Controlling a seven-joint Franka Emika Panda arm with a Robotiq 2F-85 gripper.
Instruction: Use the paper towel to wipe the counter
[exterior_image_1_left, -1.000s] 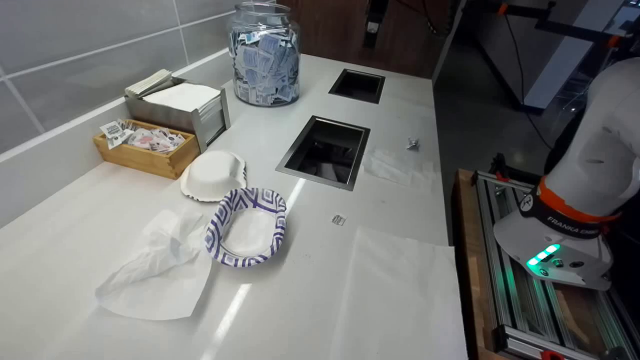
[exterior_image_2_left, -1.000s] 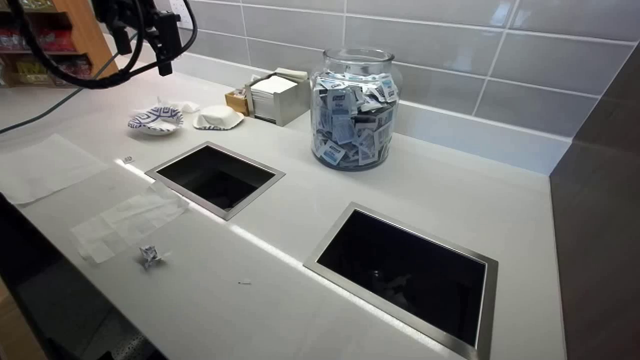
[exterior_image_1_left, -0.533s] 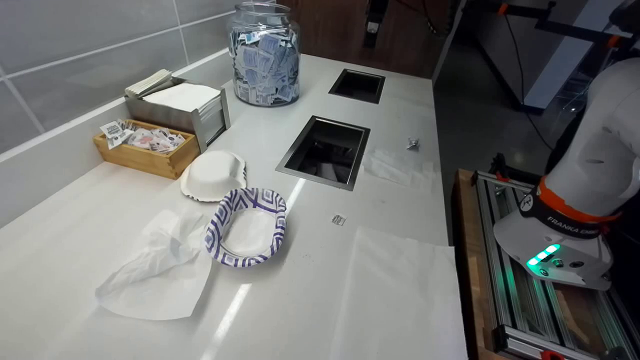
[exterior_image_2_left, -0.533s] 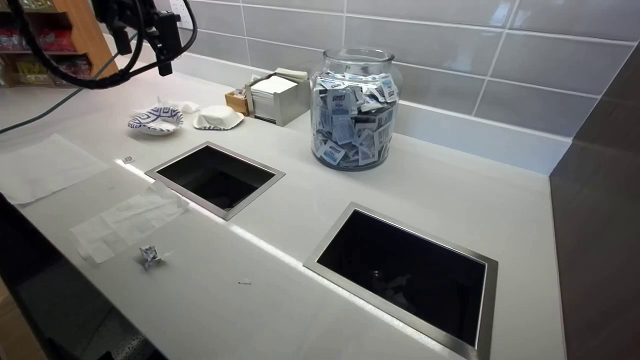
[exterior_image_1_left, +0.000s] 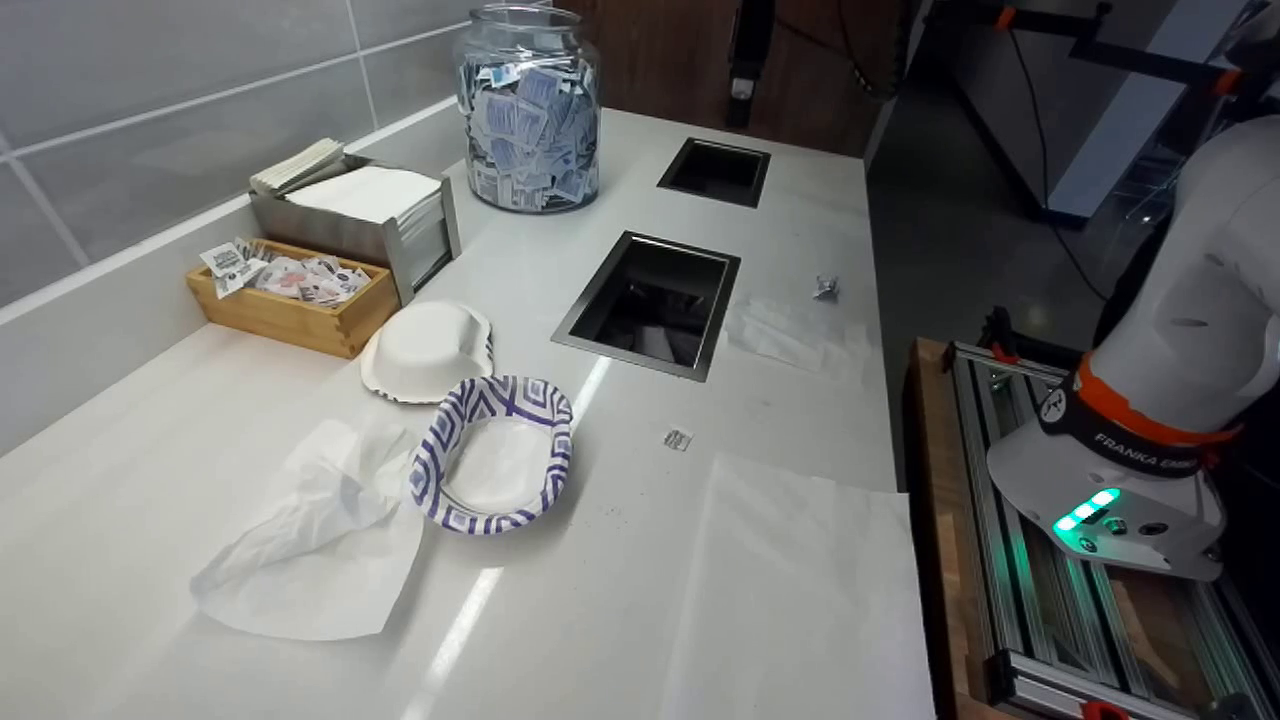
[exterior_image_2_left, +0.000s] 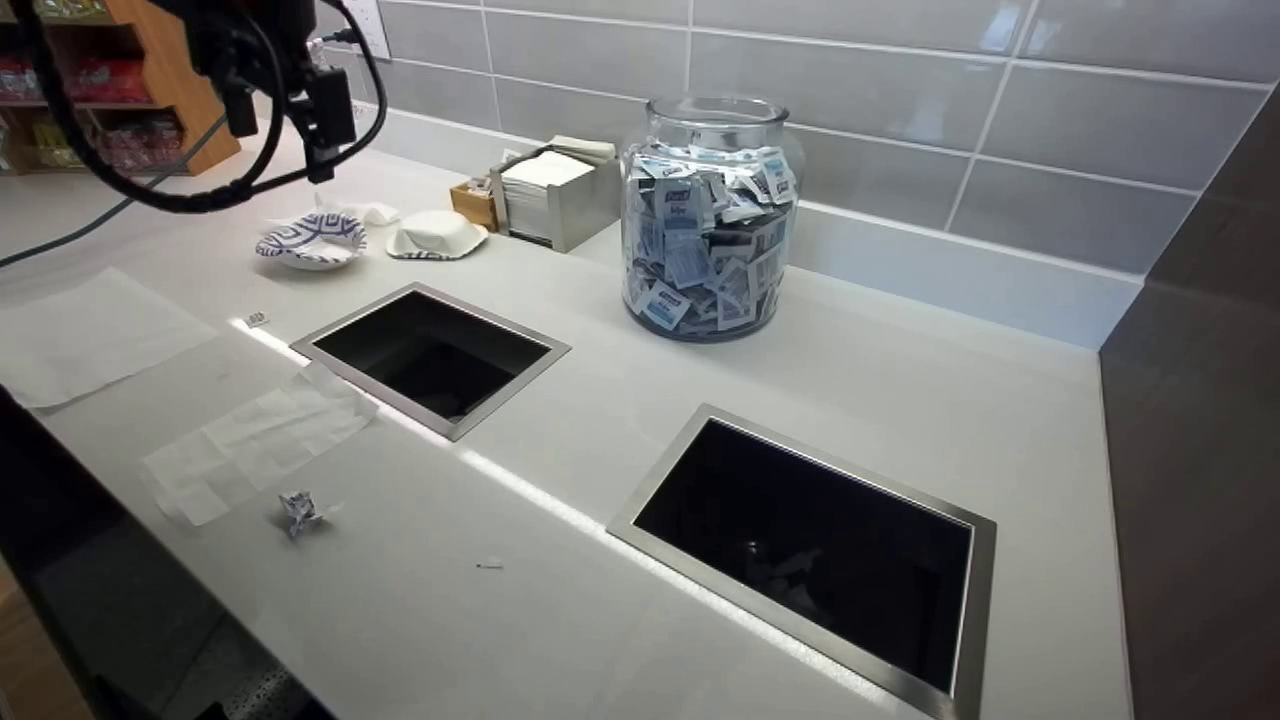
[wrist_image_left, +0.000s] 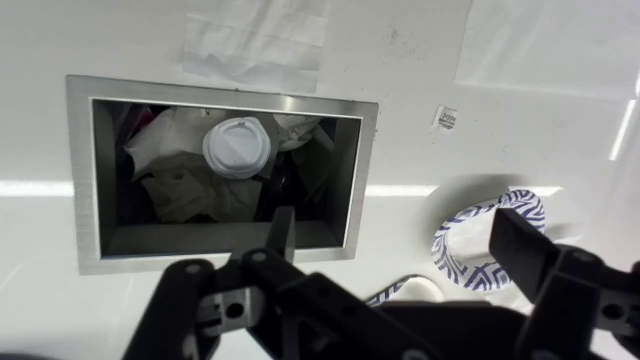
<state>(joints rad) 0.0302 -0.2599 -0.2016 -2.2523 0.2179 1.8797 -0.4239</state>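
Paper towel (exterior_image_2_left: 95, 340) lies flat, faintly creased on glossy counter (exterior_image_2_left: 600, 420).

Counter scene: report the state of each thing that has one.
Counter, dotted with dark specks
Gripper, open, empty, above the counter
Patterned bowl, facing up
White bowl, upside down
Cutout near the bowls, open, rubbish inside
Farther cutout, open
Narrower paper sheet, flat, creased
Broader paper sheet, spread flat
White wad, crumpled
Jar, packed with packets, no lid visible
Napkin holder, stocked
Wooden box, holding sachets
Wrapper, crumpled
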